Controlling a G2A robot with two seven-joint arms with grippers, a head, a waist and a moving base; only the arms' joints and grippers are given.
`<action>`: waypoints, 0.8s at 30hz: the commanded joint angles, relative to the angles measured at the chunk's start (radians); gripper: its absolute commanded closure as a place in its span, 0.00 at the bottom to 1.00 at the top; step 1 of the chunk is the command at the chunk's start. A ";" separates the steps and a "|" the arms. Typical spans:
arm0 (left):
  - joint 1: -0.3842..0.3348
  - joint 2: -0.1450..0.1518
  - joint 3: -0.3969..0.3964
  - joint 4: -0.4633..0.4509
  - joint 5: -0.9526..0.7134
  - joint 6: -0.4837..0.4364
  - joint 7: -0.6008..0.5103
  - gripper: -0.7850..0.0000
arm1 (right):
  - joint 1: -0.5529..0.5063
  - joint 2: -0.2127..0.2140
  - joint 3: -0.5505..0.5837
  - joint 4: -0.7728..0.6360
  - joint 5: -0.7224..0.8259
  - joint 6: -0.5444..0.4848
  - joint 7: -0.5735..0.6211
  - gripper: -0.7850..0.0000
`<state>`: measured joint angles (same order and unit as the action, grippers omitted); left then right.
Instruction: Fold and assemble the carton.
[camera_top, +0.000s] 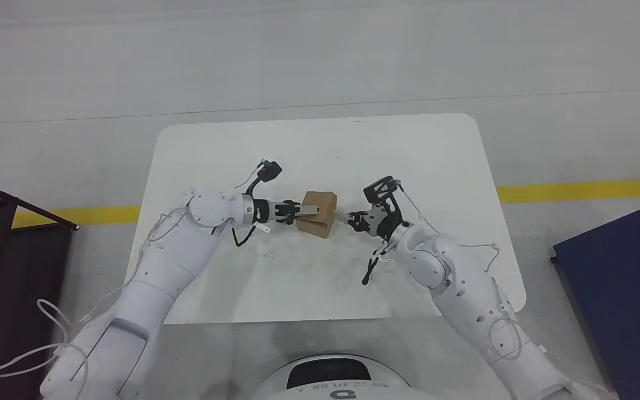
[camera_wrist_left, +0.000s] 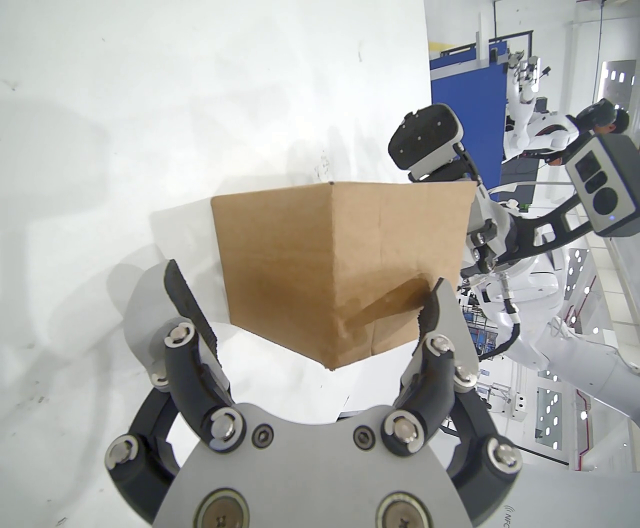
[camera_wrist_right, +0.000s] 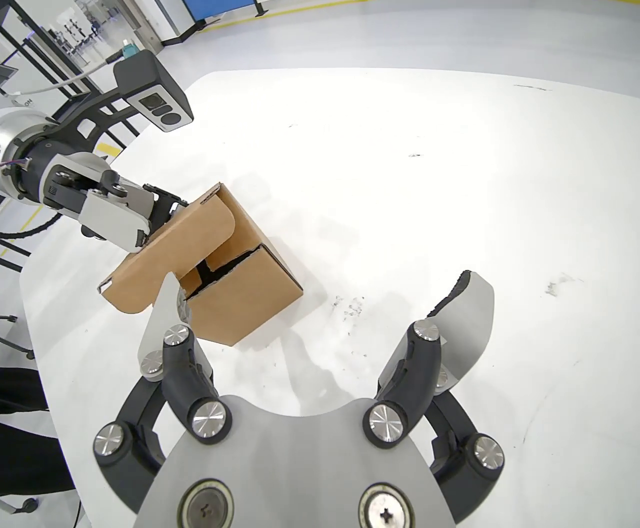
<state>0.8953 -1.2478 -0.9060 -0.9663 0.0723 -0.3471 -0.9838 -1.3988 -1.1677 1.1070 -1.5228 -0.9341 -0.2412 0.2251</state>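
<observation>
1. Grippers. In the top view, both arms reached up from the lower edge of the frame and met at its centre. The left gripper (camera_top: 297, 210) (camera_wrist_left: 307, 295) came in from the left. Its jaws were spread, with a corner edge of the carton (camera_top: 318, 213) (camera_wrist_left: 340, 260) (camera_wrist_right: 240, 295) between the fingers. In the right wrist view, its fingers (camera_wrist_right: 117, 220) were behind a rounded flap (camera_wrist_right: 165, 260) of the carton. The right gripper (camera_top: 352, 220) (camera_wrist_right: 320, 285) came in from the right. Its jaws were wide apart and gripped nothing. One fingertip (camera_wrist_right: 167, 300) sat just beside the carton's end; contact could not be confirmed.

2. Carton. The brown carton sat at the centre of the top view, between the two grippers, on the table (camera_top: 420, 160). The end facing the right gripper was only partly closed: a dark gap showed between its inner flaps, and the rounded flap stood out above them.

3. Surroundings. The white table had rounded corners. Beyond it lay grey floor, with a yellow line (camera_top: 570, 190) crossing at mid-height on both sides of the table.
</observation>
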 joint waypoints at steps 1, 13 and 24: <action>0.002 0.001 -0.001 -0.002 -0.001 -0.003 0.000 0.00 | 0.003 -0.001 -0.005 -0.002 -0.006 0.004 0.007 0.00; 0.008 0.003 0.001 -0.009 0.004 -0.004 0.000 0.00 | 0.029 -0.012 -0.040 -0.006 -0.030 0.024 0.042 0.00; 0.003 0.000 0.014 -0.003 0.012 0.008 0.004 0.00 | 0.050 -0.022 -0.063 0.015 -0.040 0.042 0.073 0.00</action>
<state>0.8990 -1.2474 -0.8920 -0.9711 0.0836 -0.3392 -0.9807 -1.3495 -1.1893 1.0444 -1.5079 -0.9737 -0.2004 0.2971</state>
